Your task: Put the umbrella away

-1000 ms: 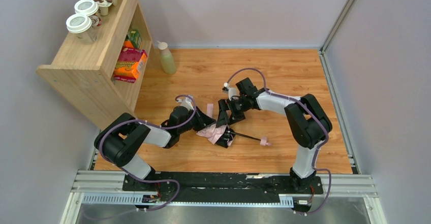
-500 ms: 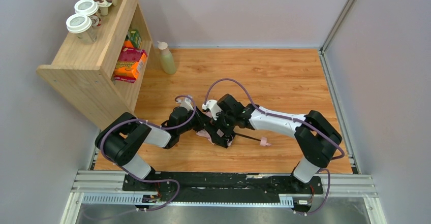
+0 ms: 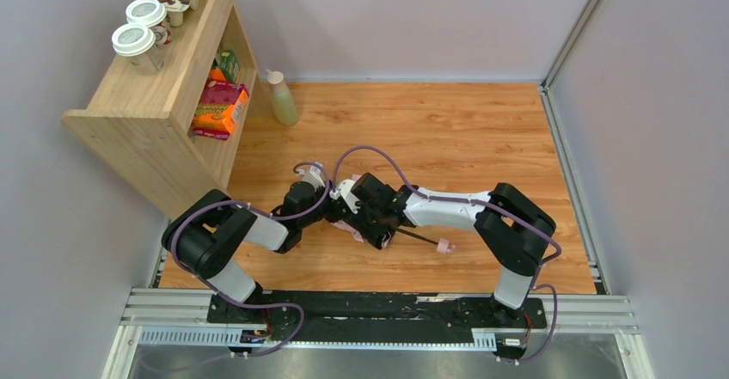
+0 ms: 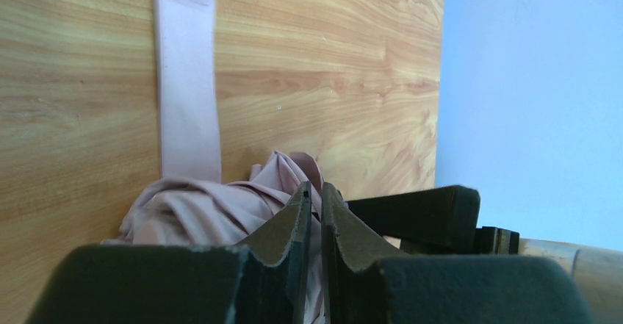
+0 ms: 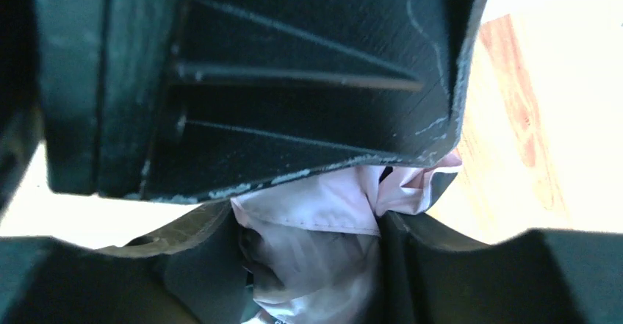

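Umbrella lies collapsed on wooden surface, between both arms. Black shaft and pink handle point right. Left pincer nearly closed, pinching pink canopy fabric. Right pincer straddles bunched fabric; gripping or not, cannot tell.

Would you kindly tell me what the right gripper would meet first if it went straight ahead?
The pink canopy of the umbrella, which lies between its fingers; the left gripper seems just beside it.
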`<state>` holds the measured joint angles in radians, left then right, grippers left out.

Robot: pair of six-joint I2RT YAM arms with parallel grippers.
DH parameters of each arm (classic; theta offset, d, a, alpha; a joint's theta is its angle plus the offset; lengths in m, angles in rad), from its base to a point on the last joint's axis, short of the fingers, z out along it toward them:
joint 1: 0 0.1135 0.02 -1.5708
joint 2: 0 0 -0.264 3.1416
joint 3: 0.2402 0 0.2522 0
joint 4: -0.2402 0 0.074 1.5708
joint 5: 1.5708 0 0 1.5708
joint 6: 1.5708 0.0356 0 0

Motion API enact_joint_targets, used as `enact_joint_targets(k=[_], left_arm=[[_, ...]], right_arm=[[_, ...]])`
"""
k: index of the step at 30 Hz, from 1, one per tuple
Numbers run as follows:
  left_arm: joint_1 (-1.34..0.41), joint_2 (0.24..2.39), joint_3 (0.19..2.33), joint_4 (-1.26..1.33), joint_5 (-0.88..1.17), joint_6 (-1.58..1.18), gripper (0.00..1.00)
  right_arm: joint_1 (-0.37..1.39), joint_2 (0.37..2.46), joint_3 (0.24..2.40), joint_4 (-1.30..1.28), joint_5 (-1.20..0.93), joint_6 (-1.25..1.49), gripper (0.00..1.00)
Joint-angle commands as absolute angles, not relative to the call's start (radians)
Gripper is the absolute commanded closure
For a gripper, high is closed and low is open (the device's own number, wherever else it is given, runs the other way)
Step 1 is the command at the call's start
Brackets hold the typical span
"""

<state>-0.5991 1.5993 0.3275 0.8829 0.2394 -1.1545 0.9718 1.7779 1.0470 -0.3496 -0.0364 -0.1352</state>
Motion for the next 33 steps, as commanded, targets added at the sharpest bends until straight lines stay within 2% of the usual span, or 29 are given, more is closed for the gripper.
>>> enact_joint_targets(k=[1,4,6,8,13,16,20,23,25,28,30,33], left_arm=[[-0.588,1.648,0.270,0.669,0.222,-1.094,0.82],[-0.578,1.638,0.270,0.660,0.230,-1.086,0.80],[-0.575,1.631,0.275,0.655,0.235,-1.085,0.80],[-0.574,1.617,0.284,0.644,0.238,-1.086,0.80],[-0.565,1.549,0.319,0.579,0.256,-1.062,0.79],[-0.531,1.436,0.356,0.503,0.265,-1.029,0.74],[-0.465,1.254,0.441,0.301,0.293,-0.987,0.69],[-0.419,1.139,0.535,0.044,0.295,-0.934,0.68],[-0.385,1.068,0.603,-0.111,0.287,-0.911,0.61],[-0.342,0.945,0.661,-0.271,0.301,-0.920,0.59],[-0.337,0.867,0.663,-0.322,0.302,-0.946,0.55],[-0.334,0.781,0.643,-0.347,0.356,-0.994,0.54]], right_arm=[[0.959,1.870,1.003,-0.379,0.038,-0.121,0.58],[0.953,1.879,1.000,-0.384,0.015,-0.103,0.69],[0.953,1.884,0.988,-0.368,0.017,-0.094,0.80],[0.953,1.894,0.980,-0.356,-0.017,-0.084,1.00],[0.947,1.844,0.945,-0.305,-0.058,-0.080,1.00],[0.939,1.783,0.904,-0.258,-0.095,-0.104,1.00],[0.933,1.749,0.882,-0.223,-0.156,-0.101,1.00],[0.931,1.714,0.862,-0.189,-0.193,-0.081,1.00],[0.928,1.692,0.859,-0.187,-0.204,-0.069,1.00],[0.916,1.642,0.850,-0.179,-0.241,-0.040,1.00],[0.896,1.596,0.864,-0.207,-0.288,-0.015,1.00],[0.867,1.539,0.905,-0.274,-0.345,0.035,1.00]])
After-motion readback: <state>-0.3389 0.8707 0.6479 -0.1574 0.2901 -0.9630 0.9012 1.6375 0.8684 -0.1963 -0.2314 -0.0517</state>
